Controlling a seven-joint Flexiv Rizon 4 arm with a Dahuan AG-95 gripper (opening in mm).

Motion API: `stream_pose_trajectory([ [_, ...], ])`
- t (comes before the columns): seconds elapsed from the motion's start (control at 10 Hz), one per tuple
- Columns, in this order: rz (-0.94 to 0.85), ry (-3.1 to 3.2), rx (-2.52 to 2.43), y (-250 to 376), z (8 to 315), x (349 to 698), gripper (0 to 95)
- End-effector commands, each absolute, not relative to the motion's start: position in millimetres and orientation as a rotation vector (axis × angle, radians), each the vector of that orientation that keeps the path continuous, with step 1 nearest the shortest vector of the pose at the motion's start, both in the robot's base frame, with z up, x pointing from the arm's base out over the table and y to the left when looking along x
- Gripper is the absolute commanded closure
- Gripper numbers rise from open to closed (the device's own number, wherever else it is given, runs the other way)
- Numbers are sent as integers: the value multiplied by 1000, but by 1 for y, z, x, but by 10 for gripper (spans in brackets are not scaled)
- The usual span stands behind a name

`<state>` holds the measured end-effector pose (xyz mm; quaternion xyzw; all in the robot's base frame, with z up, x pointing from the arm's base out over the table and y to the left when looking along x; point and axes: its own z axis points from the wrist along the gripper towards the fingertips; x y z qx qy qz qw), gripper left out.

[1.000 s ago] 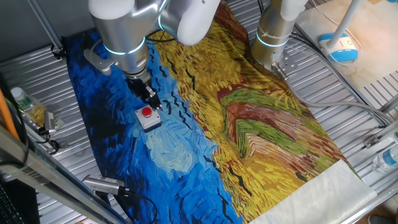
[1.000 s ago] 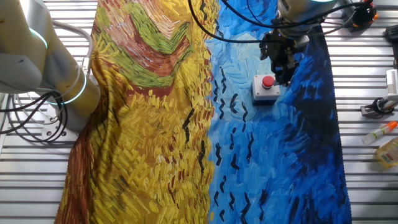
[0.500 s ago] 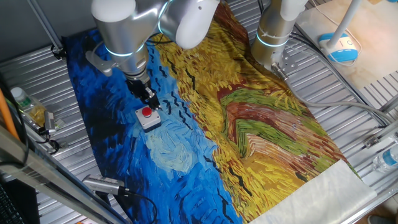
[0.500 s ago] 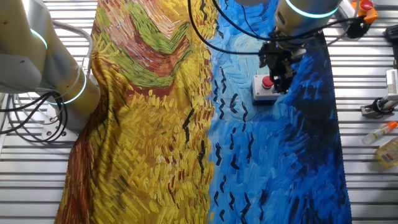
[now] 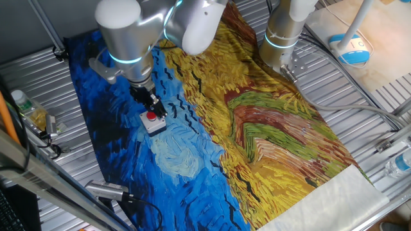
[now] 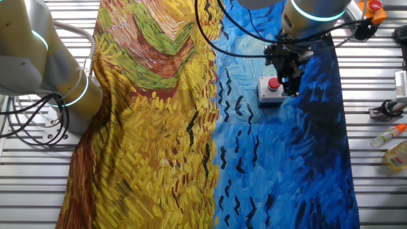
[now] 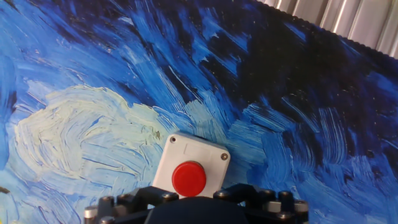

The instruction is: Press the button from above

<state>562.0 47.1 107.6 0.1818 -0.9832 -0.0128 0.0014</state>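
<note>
The button [image 5: 151, 117] is a small red cap on a light grey square box [image 5: 155, 126], standing on the blue part of the painted cloth [image 5: 173, 160]. It also shows in the other fixed view [image 6: 273, 83] and in the hand view [image 7: 189, 178]. My gripper [image 5: 156, 109] hangs just above the button's far edge, also seen in the other fixed view [image 6: 288, 88], where it sits at the button's right side. In the hand view only the gripper's black body [image 7: 199, 210] shows at the bottom edge, just below the red cap. No view shows the fingertips plainly.
A second arm's base [image 5: 282, 38] stands at the cloth's far edge. A bottle [image 5: 22, 104] lies at the left on the slatted metal table [image 5: 359, 122]. A metal cylinder [image 5: 106, 190] lies near the front. More small bottles [image 6: 395, 144] lie at the right.
The gripper has shifted slightly, closing in over the button. The button and cloth have not moved.
</note>
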Motion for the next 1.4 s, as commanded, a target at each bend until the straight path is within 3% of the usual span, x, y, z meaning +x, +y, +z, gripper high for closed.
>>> stream_pose_trajectory([
  [0.1,-51,-3089,552,49,106,563,0],
  [0.4,-41,-3097,541,49,105,561,0],
  [0.5,-39,-3096,525,49,105,561,190],
  [1.4,-56,-3109,429,49,105,561,190],
])
